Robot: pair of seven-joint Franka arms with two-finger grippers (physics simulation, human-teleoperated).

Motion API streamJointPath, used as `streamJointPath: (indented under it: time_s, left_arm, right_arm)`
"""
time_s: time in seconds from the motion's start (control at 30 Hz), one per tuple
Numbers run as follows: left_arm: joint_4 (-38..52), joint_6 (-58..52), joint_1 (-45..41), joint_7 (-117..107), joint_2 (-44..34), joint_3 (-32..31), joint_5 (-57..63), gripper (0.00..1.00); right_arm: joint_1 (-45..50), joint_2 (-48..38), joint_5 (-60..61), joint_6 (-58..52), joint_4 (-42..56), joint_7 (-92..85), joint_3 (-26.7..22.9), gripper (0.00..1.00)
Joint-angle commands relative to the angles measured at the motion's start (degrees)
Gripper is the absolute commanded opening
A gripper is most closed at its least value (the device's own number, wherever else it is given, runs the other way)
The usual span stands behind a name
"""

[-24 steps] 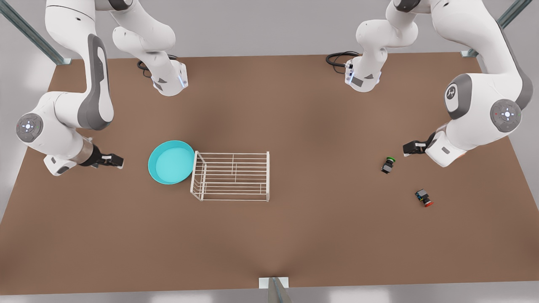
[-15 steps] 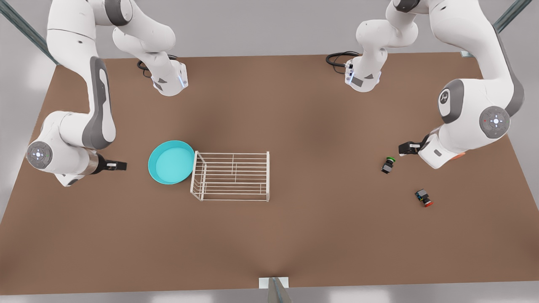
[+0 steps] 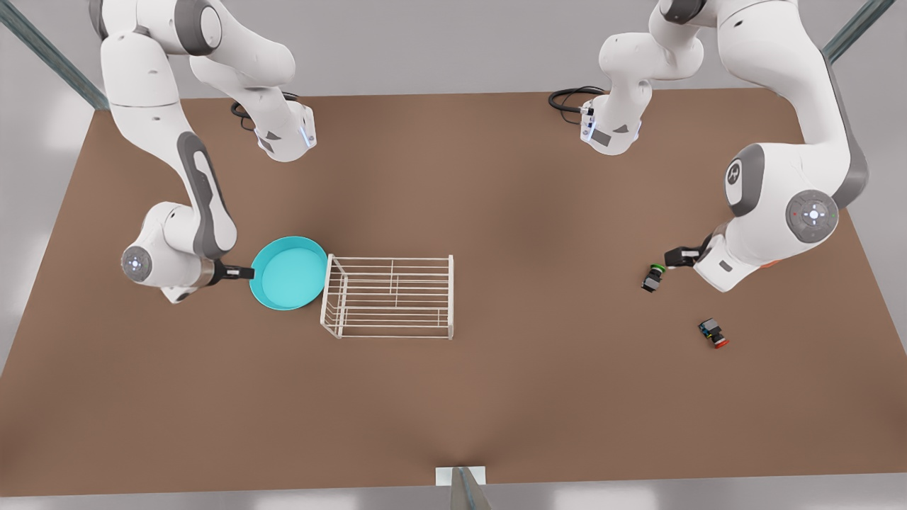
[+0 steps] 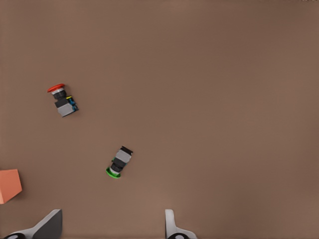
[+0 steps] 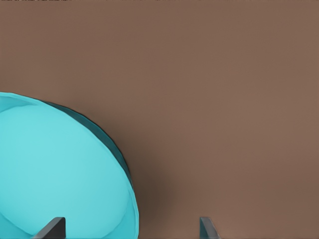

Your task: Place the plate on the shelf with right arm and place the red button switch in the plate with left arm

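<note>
The turquoise plate (image 3: 288,273) lies flat on the brown table, touching the end of the white wire shelf (image 3: 390,296) on the front view's left. My right gripper (image 3: 244,273) is at the plate's outer rim, open, with the plate (image 5: 55,169) edge between its fingers (image 5: 52,228). The red button switch (image 3: 713,333) lies on its side at the front view's right. My left gripper (image 3: 672,256) hovers open just beside the green-capped switch (image 3: 653,277). The left wrist view has the red button switch (image 4: 62,99) farther off than the green-capped switch (image 4: 119,161).
Both arm bases with black cables stand at the table's far edge (image 3: 439,94). A small orange block (image 4: 9,185) shows beside the left gripper's fingers. Bare brown table lies between the shelf and the switches.
My right gripper has swept toward the front view's right, up to the plate's rim. My left gripper has crept a little closer to the green-capped switch. Plate, shelf and switches have not moved.
</note>
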Motion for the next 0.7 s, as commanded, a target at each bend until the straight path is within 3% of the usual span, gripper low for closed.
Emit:
streamJointPath:
  time_s: [0.0,0.23,0.5,0.67]
  left_arm:
    - [0.0,0.85,0.07,-3.16,0.03,0.05,0.14,1.0]
    - [-0.44,1.03,0.16,-3.08,-0.05,0.13,0.31,1.0]
    - [-0.52,1.03,0.42,-3.08,-0.05,0.22,0.31,1.0]
    - [-0.61,1.03,0.51,-3.08,-0.05,0.22,0.31,1.0]
  right_arm:
    - [0.01,-0.17,0.45,10.0,-0.73,-10.43,0.0,1.0]
    - [-0.07,0.35,0.54,18.26,-3.72,-16.5,1.5,1.0]
    - [-2.53,2.37,11.26,15.01,-4.77,-24.58,2.82,1.0]
    - [-2.53,2.64,16.98,7.63,-4.6,-27.13,2.99,0.92]
